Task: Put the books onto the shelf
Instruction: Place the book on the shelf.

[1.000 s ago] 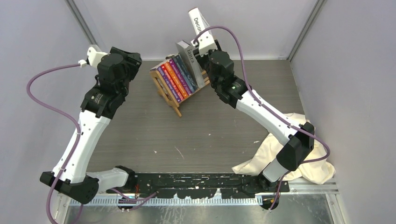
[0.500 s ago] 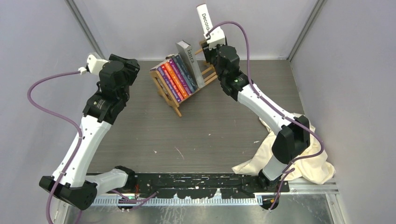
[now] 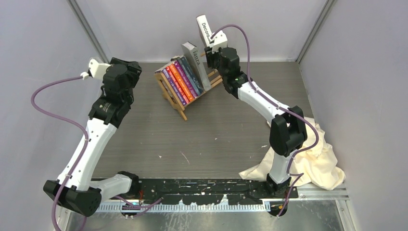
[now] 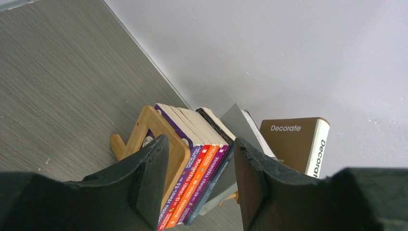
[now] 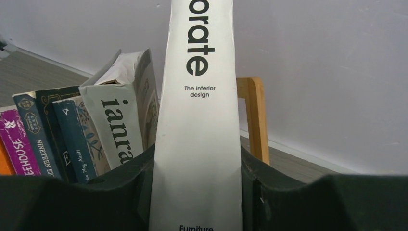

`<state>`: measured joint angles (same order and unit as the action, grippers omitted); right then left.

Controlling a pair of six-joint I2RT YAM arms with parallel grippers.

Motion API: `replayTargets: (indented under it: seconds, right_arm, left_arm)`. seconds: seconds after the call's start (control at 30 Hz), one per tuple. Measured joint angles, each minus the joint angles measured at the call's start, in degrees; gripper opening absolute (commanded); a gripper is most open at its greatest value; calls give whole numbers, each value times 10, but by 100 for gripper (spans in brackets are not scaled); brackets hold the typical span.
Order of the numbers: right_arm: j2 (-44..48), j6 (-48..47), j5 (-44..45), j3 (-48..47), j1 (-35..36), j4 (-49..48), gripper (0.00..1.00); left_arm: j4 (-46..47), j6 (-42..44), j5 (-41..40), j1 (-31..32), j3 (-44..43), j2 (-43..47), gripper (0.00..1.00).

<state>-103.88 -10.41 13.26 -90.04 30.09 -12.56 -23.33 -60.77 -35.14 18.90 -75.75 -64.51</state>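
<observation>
Right pincer (image 5: 196, 192) is clamping the lower spine of the white "Decorate" book (image 5: 199, 96), holding it upright over the far end of the shelf (image 3: 181, 111), between the leaning grey book (image 5: 120, 125) and the wooden end frame (image 5: 255, 120). Left pincer (image 4: 199, 159) is hovering about half open and empty off the shelf's other end. Purple, orange and dark blue paperbacks (image 3: 180, 82) are standing in a row in the shelf, which is sitting on the bench (image 3: 216, 139).

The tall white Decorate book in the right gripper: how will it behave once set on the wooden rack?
Probably stiff: the tall white Decorate book stands straight above the right gripper. Held low, it looks top-heavy and may tip. It could lean onto the leaning grey book.
</observation>
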Motion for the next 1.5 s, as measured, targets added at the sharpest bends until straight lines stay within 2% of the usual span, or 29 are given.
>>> replayTargets:
  seconds: [0.57,0.97,1.5]
  right_arm:
    - [-76,78,-68,-12,-23,-66,28]
    - [-86,120,-98,26,-26,-117,28]
    - [-109,155,-132,66,-47,-166,36]
  left_arm:
    - [81,-3,19,-45,86,-2,52]
    - [132,-2,24,-52,108,-17,52]
    - [175,-3,24,-52,152,-18,52]
